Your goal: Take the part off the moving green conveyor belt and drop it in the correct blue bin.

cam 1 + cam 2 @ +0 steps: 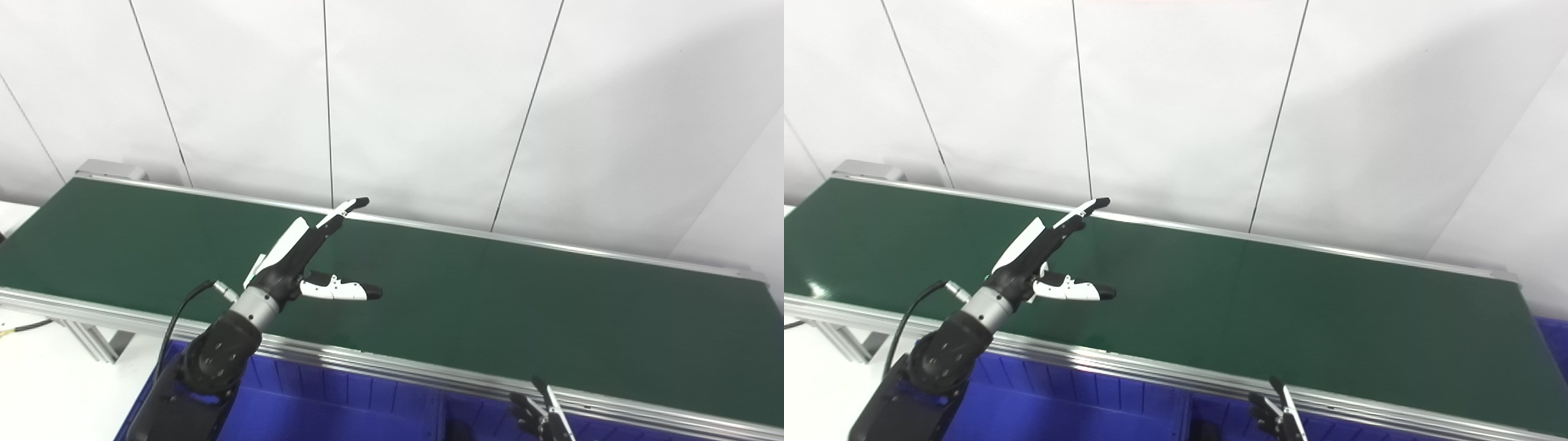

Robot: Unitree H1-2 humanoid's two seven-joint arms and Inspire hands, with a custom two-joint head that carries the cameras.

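Note:
The green conveyor belt (490, 294) runs from far left to right and carries a white part, mostly hidden behind my left hand. My left hand (306, 260) is raised over the near half of the belt, open, with fingers stretched toward the far rail and the thumb pointing right; it holds nothing. It also shows in the right eye view (1044, 260). Only the fingertips of my right hand (542, 413) show at the bottom edge, in front of the belt's near rail, above a blue bin (343, 404).
Aluminium rails (380, 361) edge the belt front and back. Blue bins sit below the near rail, and another blue bin (1557, 337) shows at the far right. White wall panels stand behind the belt. A black cable (184, 306) loops off my left wrist.

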